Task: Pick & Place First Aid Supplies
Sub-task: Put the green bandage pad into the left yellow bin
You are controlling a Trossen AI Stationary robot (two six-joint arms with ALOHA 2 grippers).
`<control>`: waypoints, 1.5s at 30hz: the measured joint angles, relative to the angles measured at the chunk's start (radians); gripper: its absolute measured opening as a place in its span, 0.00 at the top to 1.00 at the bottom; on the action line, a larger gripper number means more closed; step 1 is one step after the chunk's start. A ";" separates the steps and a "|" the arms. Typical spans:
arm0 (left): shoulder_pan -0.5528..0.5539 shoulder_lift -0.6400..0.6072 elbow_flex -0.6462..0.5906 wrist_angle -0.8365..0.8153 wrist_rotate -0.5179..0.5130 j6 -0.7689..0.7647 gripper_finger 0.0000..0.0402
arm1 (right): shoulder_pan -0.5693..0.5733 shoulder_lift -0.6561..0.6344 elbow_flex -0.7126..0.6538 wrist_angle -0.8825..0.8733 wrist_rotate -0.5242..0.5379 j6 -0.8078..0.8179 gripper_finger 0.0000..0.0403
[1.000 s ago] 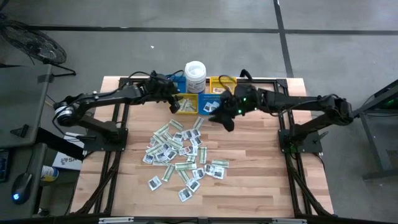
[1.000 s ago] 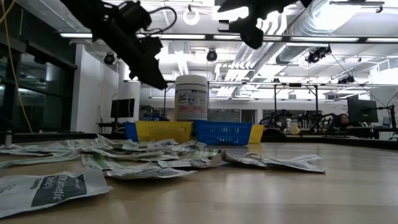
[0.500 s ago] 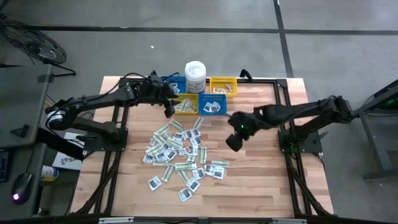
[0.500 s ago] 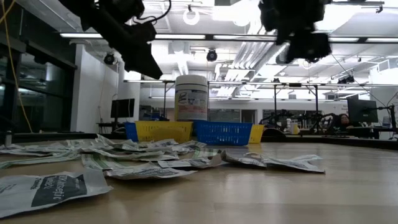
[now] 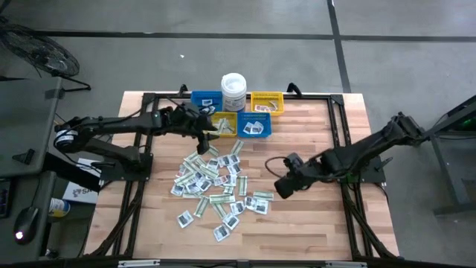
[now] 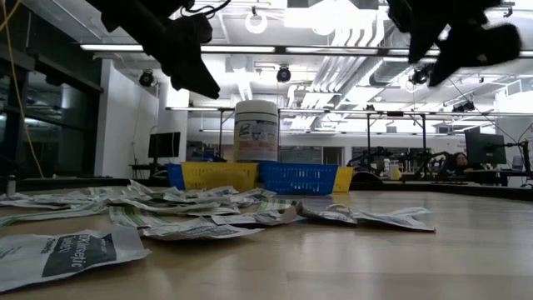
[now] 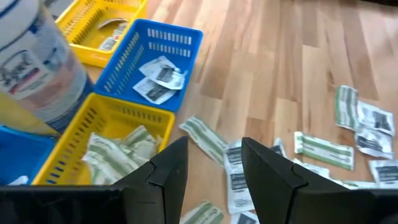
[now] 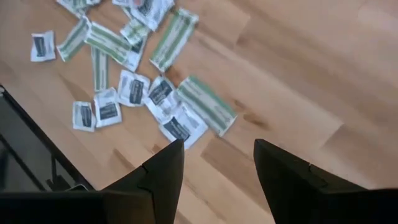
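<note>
Across the pale wooden table (image 5: pixel 312 223), dozens of small flat paper first aid packets (image 5: pixel 216 182) are lying scattered at the middle. The left gripper (image 5: pixel 205 136) is hovering with fingers spread and empty beside the yellow plastic bin (image 5: pixel 223 125). The right gripper (image 5: pixel 282 186) is hanging spread and empty just right of the pile.

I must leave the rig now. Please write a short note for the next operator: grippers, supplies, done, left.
Left gripper: open, empty, above the top of the packet pile, near the bins.
Right gripper: open, empty, above bare table right of the pile.
Done: some green strips lie in the front yellow bin, some white squares in the front blue bin.
Left: dozens of packets, loose on the table.
</note>
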 joint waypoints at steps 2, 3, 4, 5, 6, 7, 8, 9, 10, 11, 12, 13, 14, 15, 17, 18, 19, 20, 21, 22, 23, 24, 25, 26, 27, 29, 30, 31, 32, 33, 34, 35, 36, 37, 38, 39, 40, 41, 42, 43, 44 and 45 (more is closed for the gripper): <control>-0.015 0.000 0.000 0.001 0.000 -0.011 0.63 | 0.027 0.000 -0.071 0.105 0.010 0.050 0.53; -0.023 0.000 0.000 0.000 0.000 -0.019 0.63 | 0.036 0.000 -0.109 0.164 0.025 0.078 0.53; -0.030 0.000 0.000 0.000 0.000 -0.022 0.63 | 0.042 0.000 -0.145 0.216 0.039 0.110 0.53; -0.037 0.000 0.000 0.000 0.000 -0.025 0.63 | 0.046 0.000 -0.179 0.256 0.052 0.141 0.53; -0.046 0.000 0.000 0.000 0.000 -0.027 0.63 | 0.048 0.000 -0.210 0.292 0.064 0.171 0.53; -0.055 0.000 0.000 0.000 -0.001 -0.032 0.63 | 0.050 0.000 -0.238 0.324 0.068 0.200 0.53; -0.063 0.000 0.000 -0.001 -0.001 -0.039 0.63 | 0.050 0.000 -0.266 0.365 0.067 0.229 0.53; -0.072 0.000 0.000 -0.002 0.000 -0.047 0.63 | 0.050 0.000 -0.297 0.418 0.061 0.254 0.53; -0.080 0.000 0.000 -0.004 0.000 -0.049 0.63 | 0.051 0.000 -0.328 0.471 0.054 0.276 0.53; -0.088 0.000 0.000 -0.008 0.000 -0.051 0.63 | 0.051 0.000 -0.357 0.521 0.046 0.296 0.53; -0.097 0.000 0.000 -0.014 -0.001 -0.052 0.63 | 0.051 0.000 -0.382 0.564 0.040 0.315 0.53; -0.104 0.000 0.000 -0.021 -0.001 -0.052 0.63 | 0.053 0.000 -0.404 0.606 0.038 0.335 0.53; -0.111 0.000 0.000 -0.025 -0.001 -0.052 0.63 | 0.056 0.000 -0.425 0.643 0.039 0.352 0.53; -0.117 0.000 0.000 -0.027 -0.001 -0.052 0.63 | 0.059 0.000 -0.444 0.667 0.043 0.365 0.53; -0.127 0.000 0.000 -0.029 -0.001 -0.053 0.63 | 0.064 0.000 -0.473 0.703 0.055 0.374 0.53; -0.131 0.000 0.000 -0.029 -0.003 -0.053 0.63 | 0.066 0.000 -0.484 0.724 0.057 0.381 0.53; -0.131 0.000 0.000 -0.029 -0.004 -0.053 0.63 | 0.066 0.000 -0.492 0.740 0.056 0.386 0.53; -0.132 0.000 0.000 -0.029 -0.005 -0.055 0.63 | 0.066 0.000 -0.498 0.749 0.056 0.388 0.53; -0.131 0.000 0.000 -0.030 -0.006 -0.060 0.63 | 0.066 0.001 -0.502 0.751 0.057 0.387 0.53; -0.131 0.000 0.000 -0.030 -0.008 -0.070 0.63 | 0.066 0.008 -0.503 0.753 0.057 0.387 0.53; -0.129 0.000 0.000 -0.030 -0.009 -0.074 0.63 | 0.066 0.016 -0.503 0.756 0.057 0.387 0.53; -0.128 0.000 0.000 -0.029 -0.010 -0.075 0.63 | 0.065 0.029 -0.503 0.760 0.057 0.386 0.53; -0.128 0.000 0.000 -0.030 -0.012 -0.075 0.63 | 0.066 0.045 -0.503 0.768 0.053 0.387 0.53; -0.128 0.000 0.000 -0.030 -0.012 -0.075 0.63 | 0.066 0.062 -0.503 0.782 0.047 0.389 0.53; -0.129 0.000 0.000 -0.030 -0.012 -0.075 0.63 | 0.066 0.081 -0.503 0.800 0.040 0.392 0.53; -0.129 0.000 0.000 -0.030 -0.011 -0.075 0.63 | 0.066 0.119 -0.503 0.845 0.029 0.395 0.53; -0.129 0.000 0.000 -0.030 -0.012 -0.075 0.63 | 0.067 0.137 -0.503 0.857 0.028 0.399 0.53; -0.129 0.000 0.000 -0.030 -0.011 -0.075 0.63 | 0.070 0.152 -0.503 0.865 0.032 0.407 0.53; -0.129 0.000 0.000 -0.030 -0.011 -0.075 0.63 | 0.072 0.166 -0.503 0.874 0.041 0.413 0.53; -0.129 0.000 0.000 -0.030 -0.011 -0.075 0.63 | 0.073 0.179 -0.503 0.886 0.047 0.418 0.53; -0.129 0.000 0.000 -0.030 -0.011 -0.075 0.63 | 0.075 0.188 -0.503 0.895 0.049 0.421 0.53; -0.129 0.000 0.000 -0.030 -0.011 -0.075 0.63 | 0.077 0.198 -0.502 0.908 0.051 0.423 0.53; -0.128 0.000 0.000 -0.030 -0.011 -0.075 0.63 | 0.079 0.208 -0.502 0.924 0.053 0.424 0.53; -0.128 0.000 0.000 -0.031 -0.011 -0.075 0.63 | 0.081 0.217 -0.501 0.943 0.055 0.425 0.53; -0.128 0.000 0.000 -0.031 -0.011 -0.075 0.63 | 0.083 0.226 -0.501 0.960 0.057 0.426 0.53; -0.128 0.000 0.000 -0.031 -0.011 -0.075 0.63 | 0.084 0.236 -0.500 0.975 0.057 0.430 0.53; -0.128 0.000 0.000 -0.031 -0.011 -0.075 0.63 | 0.084 0.245 -0.500 0.988 0.056 0.433 0.53; -0.128 0.000 0.000 -0.031 -0.011 -0.075 0.63 | 0.084 0.253 -0.499 0.999 0.054 0.438 0.53; -0.128 0.000 0.000 -0.031 -0.011 -0.075 0.63 | 0.085 0.263 -0.499 1.007 0.054 0.444 0.53; -0.128 0.000 0.000 -0.030 -0.011 -0.075 0.63 | 0.085 0.271 -0.499 1.017 0.053 0.448 0.53; -0.128 0.000 0.000 -0.030 -0.011 -0.075 0.63 | 0.085 0.280 -0.499 1.029 0.054 0.451 0.53; -0.128 0.000 0.000 -0.031 -0.011 -0.075 0.63 | 0.085 0.286 -0.499 1.040 0.054 0.456 0.53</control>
